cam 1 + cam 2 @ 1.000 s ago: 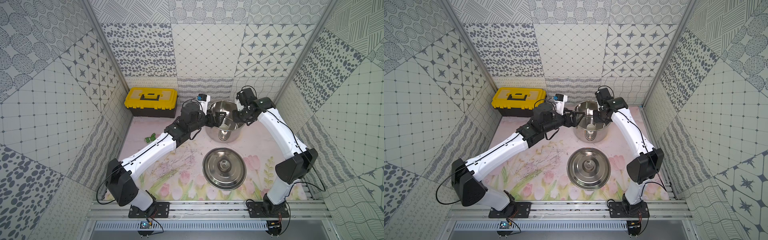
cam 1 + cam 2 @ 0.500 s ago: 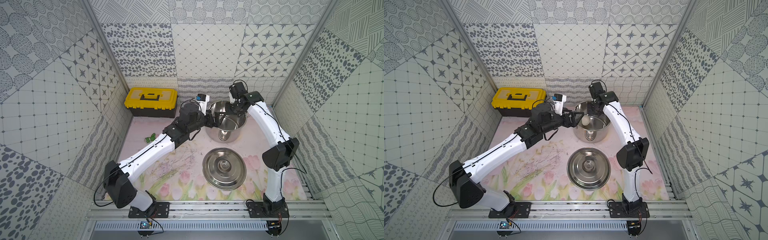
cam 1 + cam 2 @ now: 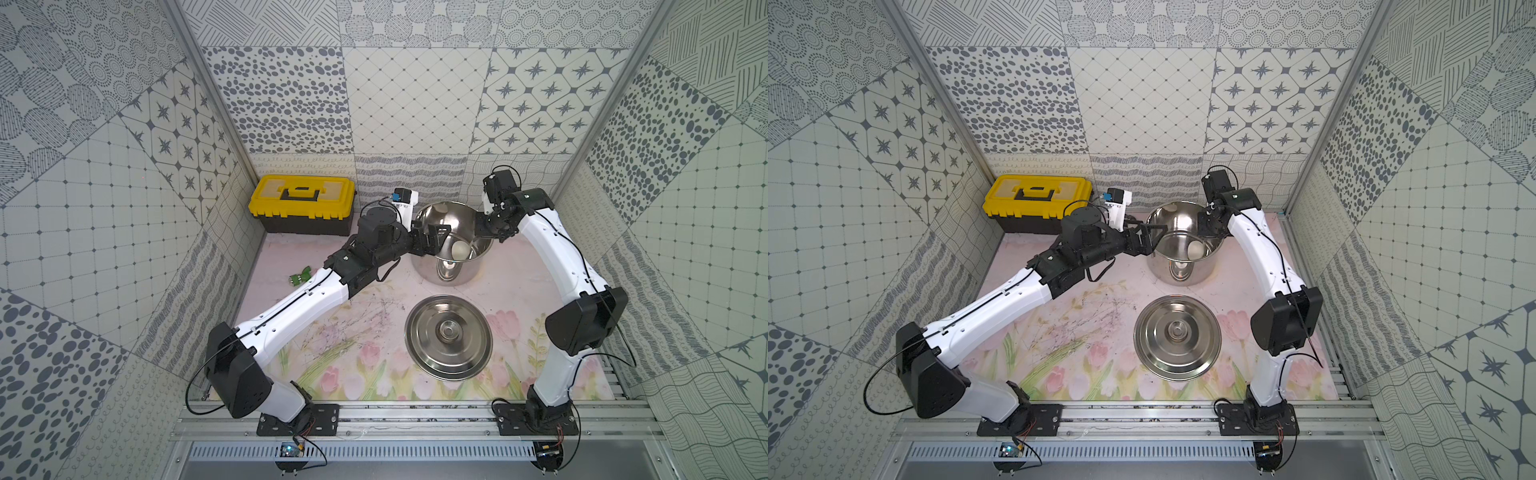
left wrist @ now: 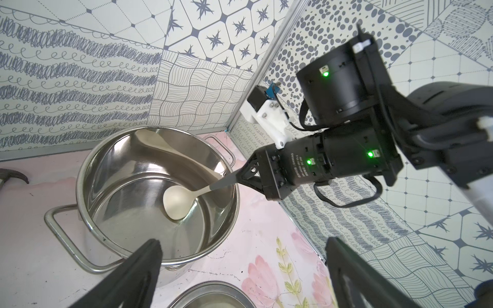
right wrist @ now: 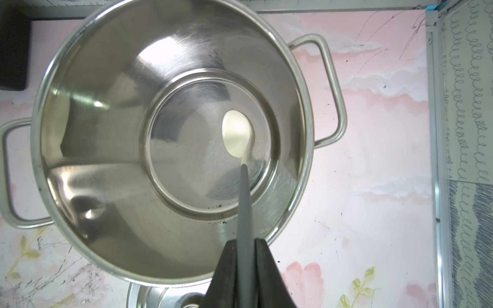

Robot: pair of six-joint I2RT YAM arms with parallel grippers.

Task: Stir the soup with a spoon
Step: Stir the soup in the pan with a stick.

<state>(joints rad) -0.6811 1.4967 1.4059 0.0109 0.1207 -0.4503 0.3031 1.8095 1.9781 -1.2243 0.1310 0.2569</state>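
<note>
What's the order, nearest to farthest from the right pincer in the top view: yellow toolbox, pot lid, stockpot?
From the right pincer, in a top view:
1. Stockpot: right at its rim.
2. Pot lid: lying flat, nearer the robot.
3. Yellow toolbox: back corner, on the left arm's side.

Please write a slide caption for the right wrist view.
Right gripper holds the spoon by its grey handle, cream bowl inside the steel stockpot.

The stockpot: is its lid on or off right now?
Off. The stockpot stands uncovered with the spoon reaching inside; the lid lies apart from it on the mat.
</note>
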